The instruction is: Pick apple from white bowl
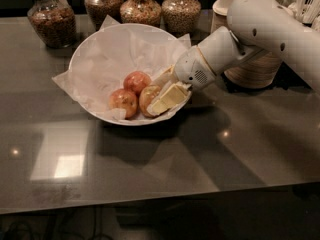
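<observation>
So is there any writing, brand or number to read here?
None can be read.
The glass jars of brown dry goods show no label, the large white paper-lined bowl is plain, and the white robot arm shows only small dark holes.
Its claw, down in the bowl at the yellowish-orange apple, carries no marking.

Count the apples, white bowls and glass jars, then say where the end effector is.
Apples: 3
White bowl: 1
Glass jars: 4
Total: 8
End effector: in the bowl, against the rightmost apple.
</observation>
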Robot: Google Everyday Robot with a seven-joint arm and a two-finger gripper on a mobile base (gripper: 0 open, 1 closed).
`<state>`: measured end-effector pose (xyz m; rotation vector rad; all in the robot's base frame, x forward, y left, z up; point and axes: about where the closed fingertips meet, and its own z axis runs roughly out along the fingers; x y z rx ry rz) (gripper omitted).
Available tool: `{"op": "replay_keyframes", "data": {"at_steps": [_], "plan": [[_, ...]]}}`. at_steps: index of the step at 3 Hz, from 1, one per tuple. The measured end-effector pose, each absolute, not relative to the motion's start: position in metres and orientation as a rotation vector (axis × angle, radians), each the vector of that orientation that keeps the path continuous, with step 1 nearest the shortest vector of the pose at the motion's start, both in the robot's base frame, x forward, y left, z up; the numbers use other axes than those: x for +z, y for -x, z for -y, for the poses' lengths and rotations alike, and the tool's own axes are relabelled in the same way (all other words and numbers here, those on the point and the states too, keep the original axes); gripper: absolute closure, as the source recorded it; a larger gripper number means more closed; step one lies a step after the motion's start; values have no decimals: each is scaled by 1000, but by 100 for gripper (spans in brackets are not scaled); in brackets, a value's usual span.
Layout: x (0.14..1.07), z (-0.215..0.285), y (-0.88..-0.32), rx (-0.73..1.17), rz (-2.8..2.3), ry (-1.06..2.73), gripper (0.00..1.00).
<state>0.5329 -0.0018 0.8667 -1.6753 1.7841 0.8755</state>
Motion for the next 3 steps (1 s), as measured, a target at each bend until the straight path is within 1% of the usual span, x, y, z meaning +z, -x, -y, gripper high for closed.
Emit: {"op": "replay_keyframes", "data": {"at_steps": [2, 3], "plan": [[867, 2, -533, 887, -1792, 1669, 93], [867, 1, -533, 887, -1792, 1669, 100]]}}
